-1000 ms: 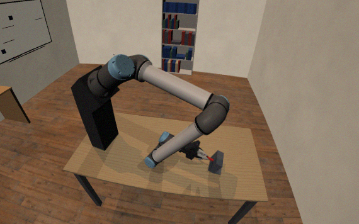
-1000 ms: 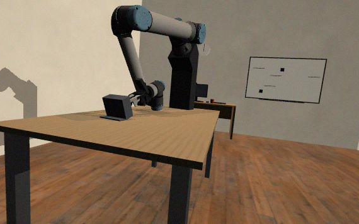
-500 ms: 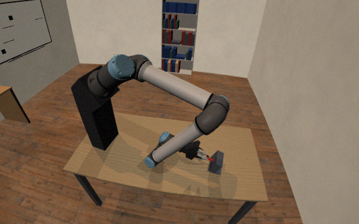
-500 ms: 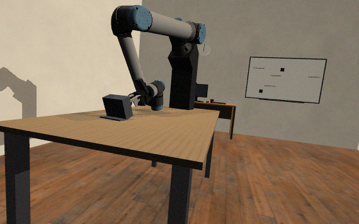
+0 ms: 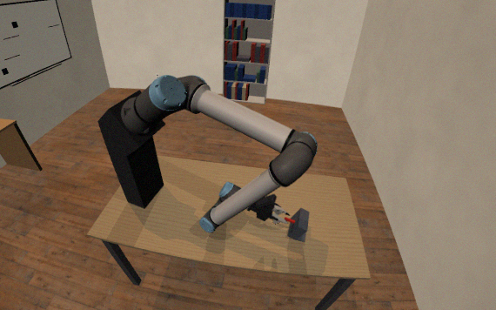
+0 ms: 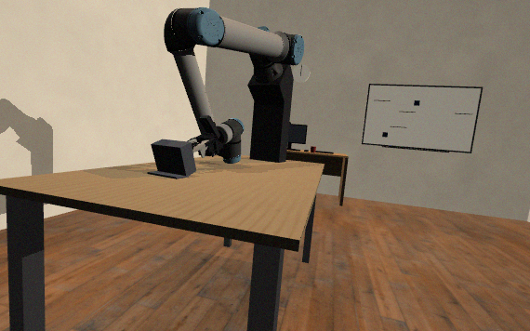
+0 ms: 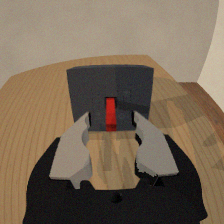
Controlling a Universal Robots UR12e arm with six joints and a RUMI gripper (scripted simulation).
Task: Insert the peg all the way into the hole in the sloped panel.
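Wrist view: fingers spread — red peg [image 7: 110, 114] ahead between their tips, untouched, in the sloped panel [image 7: 110, 95].

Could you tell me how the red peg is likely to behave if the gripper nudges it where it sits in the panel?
The red peg looks straight and rigid, so it probably won't bend. It stands partly in the sloped panel, so a sideways nudge may jam it rather than roll it. The gripper is open with fingers apart, so only the hole appears to hold it.

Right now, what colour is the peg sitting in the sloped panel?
Red. The peg shows best in the wrist view, against the dark grey panel.
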